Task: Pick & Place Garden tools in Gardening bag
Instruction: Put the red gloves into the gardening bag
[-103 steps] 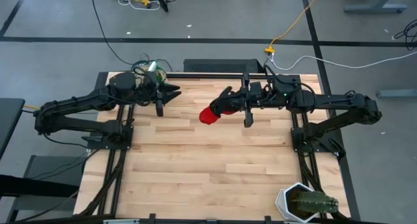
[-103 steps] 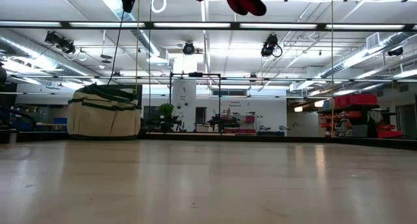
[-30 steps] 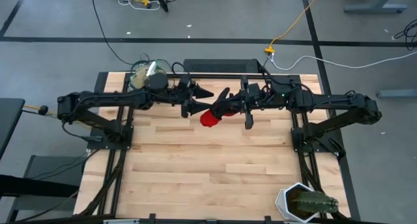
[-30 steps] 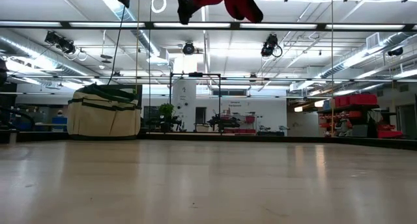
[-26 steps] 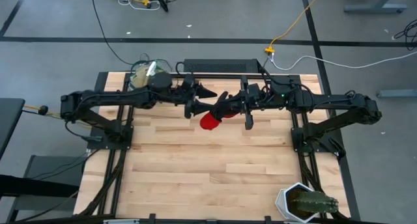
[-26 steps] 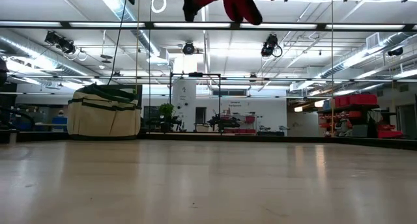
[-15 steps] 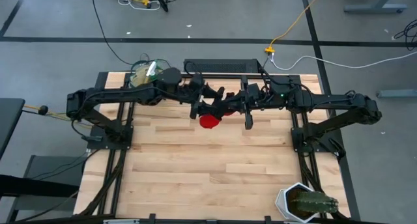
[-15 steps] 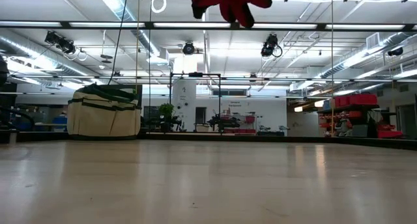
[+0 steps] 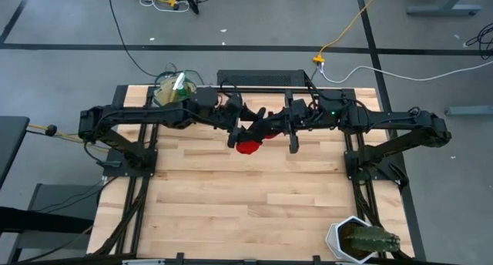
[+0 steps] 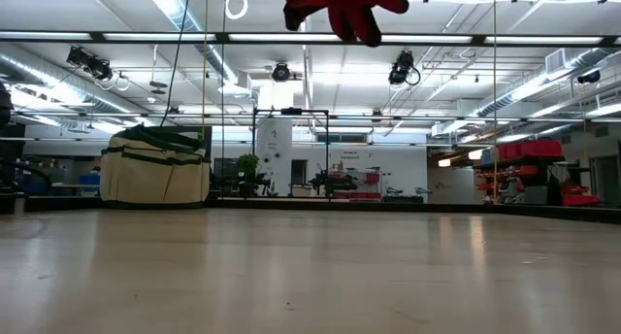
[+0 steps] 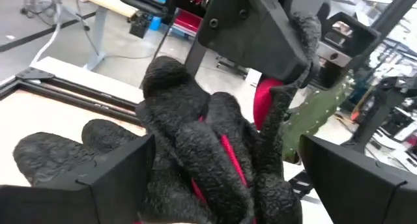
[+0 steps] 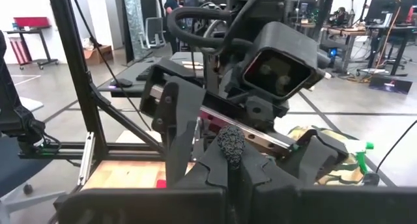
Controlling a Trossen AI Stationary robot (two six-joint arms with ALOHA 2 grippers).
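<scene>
The red-and-black glove (image 9: pixel 248 142) hangs high over the far middle of the table, and my right gripper (image 9: pixel 267 128) is shut on it. It also shows at the top of the low view (image 10: pixel 344 4). My left gripper (image 9: pixel 243 126) is open, level and facing the right one. Its two fingers stand on either side of the glove (image 11: pixel 215 152); whether they touch it I cannot tell. The gardening bag (image 9: pixel 172 88) sits on its base at the table's far left corner (image 10: pixel 155 167), with a green spray bottle (image 12: pixel 359 148) in it. My right gripper pinches a black nubbly bit of the glove (image 12: pixel 231 142) between its two shut fingers. The fingers come level from the table's right side. The glove is lifted well clear of the table, its red part (image 9: pixel 246 146) sagging below the fingers toward my left gripper.
A white pot with a green cactus (image 9: pixel 359 239) stands at the table's near right corner. The wooden tabletop (image 9: pixel 246 203) lies bare below both arms. A black bar (image 9: pixel 258 78) runs along the far edge.
My left gripper has moved toward the table's right edge, up to the hanging glove, and rolled a little, so its open fingers now stand on either side of the glove. The glove has stayed where it was.
</scene>
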